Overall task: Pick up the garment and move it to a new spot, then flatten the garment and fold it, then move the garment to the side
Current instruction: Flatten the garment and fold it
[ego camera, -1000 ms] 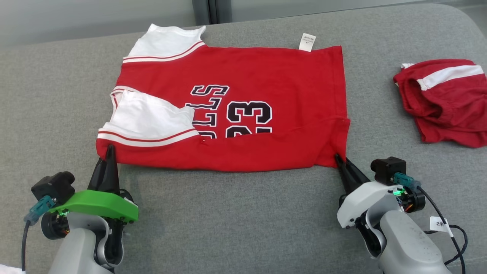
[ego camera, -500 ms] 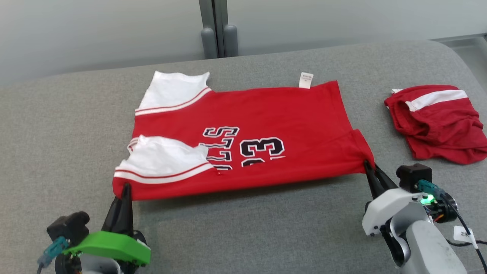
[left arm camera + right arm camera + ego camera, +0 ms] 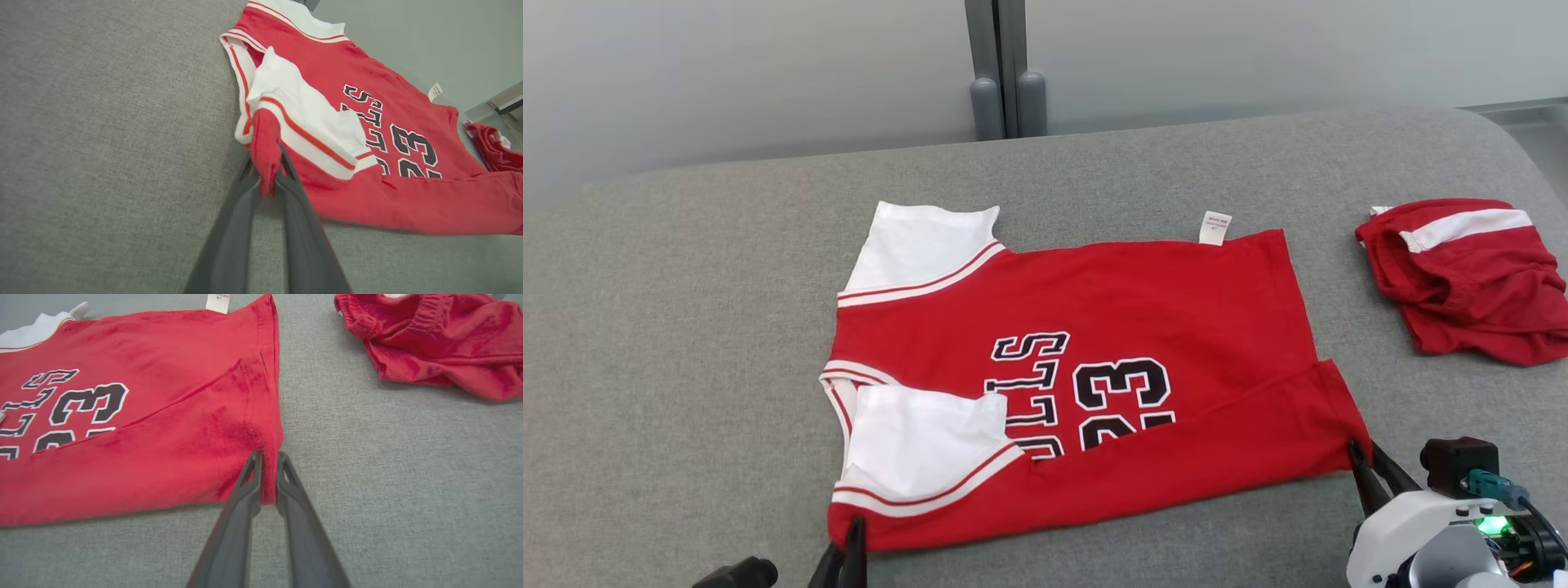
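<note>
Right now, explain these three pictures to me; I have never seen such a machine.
This is a wheeled robot with two arms, each ending in a gripper with two long dark fingers. The wide picture comes from a camera on its head, looking down at a grey padded surface. The other two come from cameras on its wrists, looking along the fingers. A red jersey with white sleeves lies spread there; bunched red shorts lie apart on the robot's right. The left gripper pinches the jersey's near corner by a sleeve; the right gripper has the near hem corner between its fingers.
</note>
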Motion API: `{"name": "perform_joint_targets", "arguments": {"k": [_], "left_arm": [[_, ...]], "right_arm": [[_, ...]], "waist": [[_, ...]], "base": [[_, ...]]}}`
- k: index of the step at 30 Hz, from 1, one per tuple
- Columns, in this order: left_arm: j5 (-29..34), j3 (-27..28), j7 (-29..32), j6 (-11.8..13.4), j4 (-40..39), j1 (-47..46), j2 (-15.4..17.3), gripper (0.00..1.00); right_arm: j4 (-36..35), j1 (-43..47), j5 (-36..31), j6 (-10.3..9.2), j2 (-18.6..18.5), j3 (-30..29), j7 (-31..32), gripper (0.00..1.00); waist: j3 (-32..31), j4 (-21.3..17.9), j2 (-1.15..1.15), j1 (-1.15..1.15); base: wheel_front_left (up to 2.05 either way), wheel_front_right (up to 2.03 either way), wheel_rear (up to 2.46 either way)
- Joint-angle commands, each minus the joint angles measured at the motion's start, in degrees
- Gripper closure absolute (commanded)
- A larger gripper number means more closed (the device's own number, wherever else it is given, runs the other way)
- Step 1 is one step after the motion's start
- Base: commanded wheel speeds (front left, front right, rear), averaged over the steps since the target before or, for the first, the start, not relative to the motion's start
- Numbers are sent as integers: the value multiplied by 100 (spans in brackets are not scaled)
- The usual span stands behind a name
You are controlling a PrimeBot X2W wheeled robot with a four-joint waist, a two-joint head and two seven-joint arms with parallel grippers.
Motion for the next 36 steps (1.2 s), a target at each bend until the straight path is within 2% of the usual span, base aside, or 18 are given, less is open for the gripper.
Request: {"name": "perform_joint_targets", "arguments": {"k": [1, 2, 8, 15, 18, 19, 21, 25, 31, 36], "left_arm": [[41, -3, 40, 36, 23, 75, 98, 15], [38, 1, 71, 43, 36, 80, 112, 0], [84, 124, 101, 37, -44, -9, 365, 0], [538, 172, 213, -54, -160, -835, 1011, 0], [688, 130, 410, -221, -223, -1519, 1311, 0], [812, 88, 593, -342, -239, -2029, 1542, 0], [923, 39, 805, -451, -236, -2585, 1774, 0], [837, -69, 1316, -641, -124, -3682, 2204, 0], [545, -504, 2107, -727, 378, -5033, 2684, 0], [78, -1083, 2642, -735, 868, -5758, 2931, 0]], "right_arm": [[-54, 89, -20, -10, -26, -84, -46, 0], [-70, 106, -34, -10, -29, -118, -63, 0], [-150, 144, -63, -10, -24, -270, -158, 0], [-396, -160, -156, -10, -24, -367, -242, 0], [-530, -404, -235, -10, -22, -310, -229, 0], [-604, -598, -283, -10, -23, -237, -202, 0], [-656, -808, -332, -10, -22, -133, -170, 0], [-692, -1303, -392, -10, -23, 145, -130, 0], [-558, -1892, -434, -10, -23, 530, -193, 0], [-397, -2225, -388, -10, -22, 736, -312, 0]], "waist": [[36, -15, 0, 0], [51, -23, 0, 0], [119, -86, 0, 0], [287, -165, 0, 0], [426, -200, 0, 0], [541, -239, 0, 0], [684, -292, 0, 0], [1059, -473, 0, 0], [1655, -732, 0, 0], [2057, -955, 0, 0]], "base": [[0, 0, 0], [0, 0, 0], [0, 0, 0], [0, 0, 0], [0, 0, 0], [0, 0, 0], [0, 0, 0], [0, 0, 0], [0, 0, 0], [0, 0, 0]]}}
